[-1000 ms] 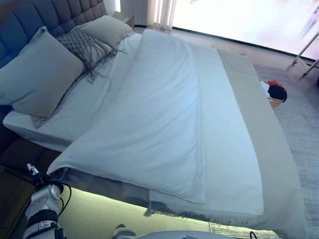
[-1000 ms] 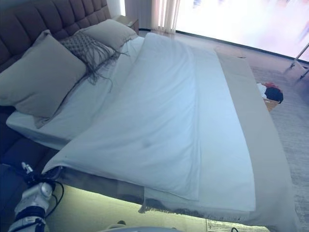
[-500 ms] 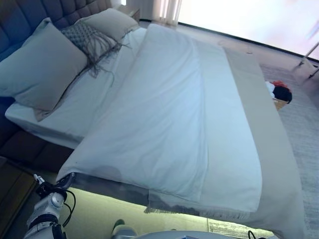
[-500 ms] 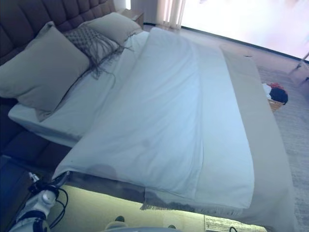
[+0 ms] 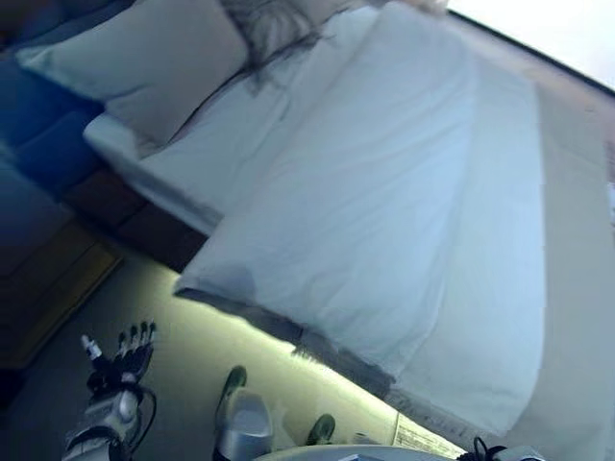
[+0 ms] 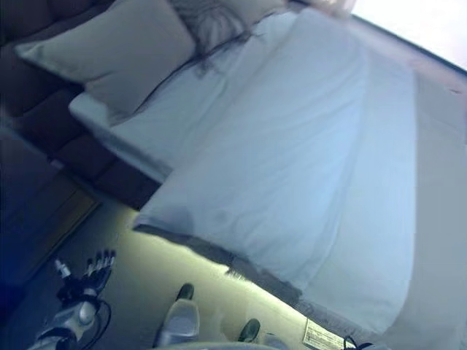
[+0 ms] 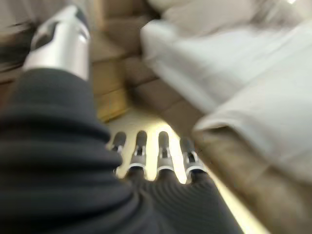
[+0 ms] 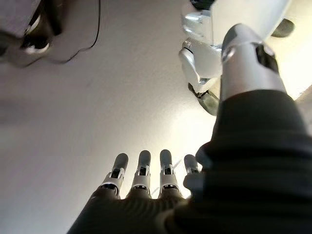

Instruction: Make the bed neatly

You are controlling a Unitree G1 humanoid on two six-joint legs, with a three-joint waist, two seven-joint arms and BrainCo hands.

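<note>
The bed has a white duvet (image 5: 384, 192) spread over it, its near corner (image 5: 207, 283) hanging at the bed's side edge. A large pillow (image 5: 144, 67) and a fringed cushion (image 5: 269, 19) lie at the head on the white sheet (image 5: 221, 144). A beige throw (image 5: 577, 240) covers the foot end. My left hand (image 5: 120, 360) is low beside the bed, open and empty, apart from the duvet corner (image 7: 253, 117); its fingers (image 7: 163, 151) are straight. My right hand (image 8: 141, 180) is open and empty over the floor.
A grey fringed edge (image 5: 336, 355) shows under the duvet along the bed's side. A lit strip of pale floor (image 5: 192, 365) runs beside the bed. A wooden bedside piece (image 5: 48, 279) stands at the left by the dark headboard.
The camera has swung down and to the left. My left hand, earlier up at the duvet's near corner, is now lower and away from it, with fingers straight.
</note>
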